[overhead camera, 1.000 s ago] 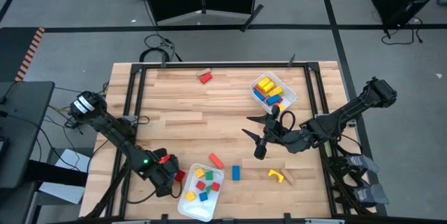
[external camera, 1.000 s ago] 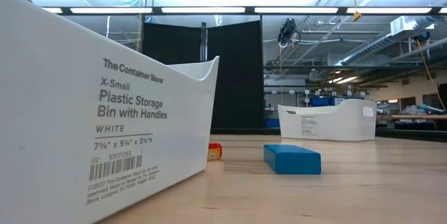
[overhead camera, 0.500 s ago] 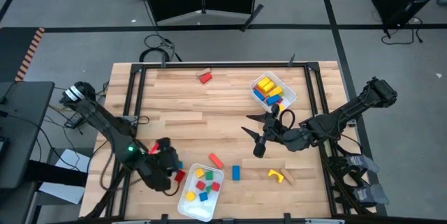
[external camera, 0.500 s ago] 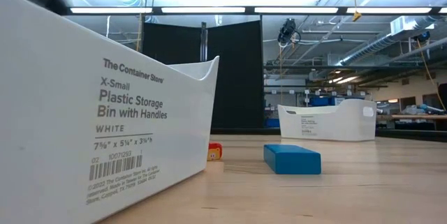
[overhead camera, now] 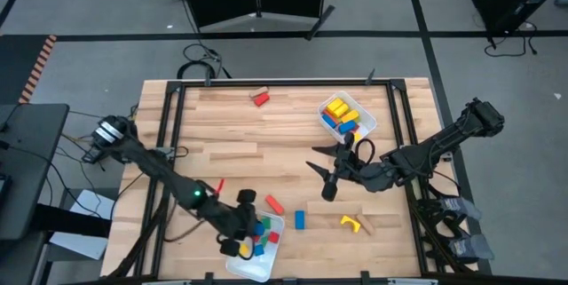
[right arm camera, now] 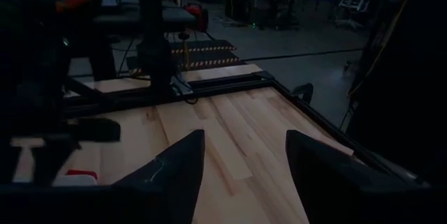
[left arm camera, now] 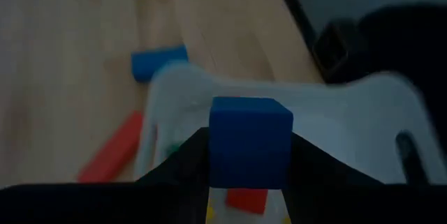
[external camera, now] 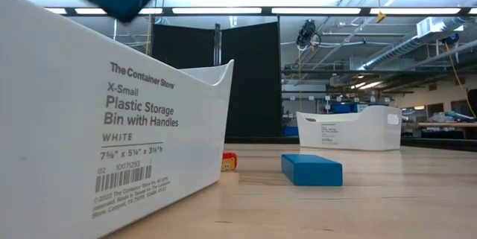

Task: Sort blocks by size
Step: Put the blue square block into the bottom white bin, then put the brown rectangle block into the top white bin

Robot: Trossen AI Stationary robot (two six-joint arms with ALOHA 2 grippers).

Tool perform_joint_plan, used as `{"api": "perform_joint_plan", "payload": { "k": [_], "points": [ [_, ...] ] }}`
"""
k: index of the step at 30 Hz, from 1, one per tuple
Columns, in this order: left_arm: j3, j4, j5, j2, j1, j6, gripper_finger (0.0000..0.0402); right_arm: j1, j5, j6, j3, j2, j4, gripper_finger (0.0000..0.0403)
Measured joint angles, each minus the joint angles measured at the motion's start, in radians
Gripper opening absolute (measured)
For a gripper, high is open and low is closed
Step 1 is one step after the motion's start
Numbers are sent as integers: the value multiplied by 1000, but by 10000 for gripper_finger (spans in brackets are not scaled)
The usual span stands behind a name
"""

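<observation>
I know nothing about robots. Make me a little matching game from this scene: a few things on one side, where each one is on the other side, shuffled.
Things:
1. small blue wooden cube
2. flat blue wooden block
3. yellow wooden arch
4. red wooden block

Places:
A. alone near the table's far edge
B. held in the left gripper over the near white plastic bin
C. on the table near the front edge, below the right gripper in the overhead view
D. on the table just right of the near bin

Pairs: 1-B, 2-D, 3-C, 4-A

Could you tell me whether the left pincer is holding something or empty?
Holding: the left pincer is shut on a blue cube, above the near white bin.
</observation>
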Motion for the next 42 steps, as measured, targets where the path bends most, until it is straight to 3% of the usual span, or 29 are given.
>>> {"api": "perform_joint_plan", "payload": {
  "k": [4, 11, 15, 21, 27, 34, 42],
  "points": [
    [1, -14, 50, 43, 1, -32, 150, 9, -3, 5, 0, 0, -1, 209],
    [1, -91, 51, 9, 1, -119, 341, 10, -22, 13, 0, 0, -1, 210],
    [2, -98, -44, -56, -2, -108, 389, 9, -44, 34, 0, 0, -10, 210],
    [-4, -92, -288, -228, -52, -3, 377, 6, -115, 157, 0, 14, -135, 211],
    [-94, 16, -486, -350, -86, 112, 344, 7, -282, 482, 0, 75, -492, 220],
    [-338, 496, -495, -366, -83, 239, 322, 113, -472, 840, 0, 99, -833, 222],
    [-567, 940, -489, -367, -59, 317, 314, 283, -573, 1135, 0, 112, -893, 229]
  ]
}}
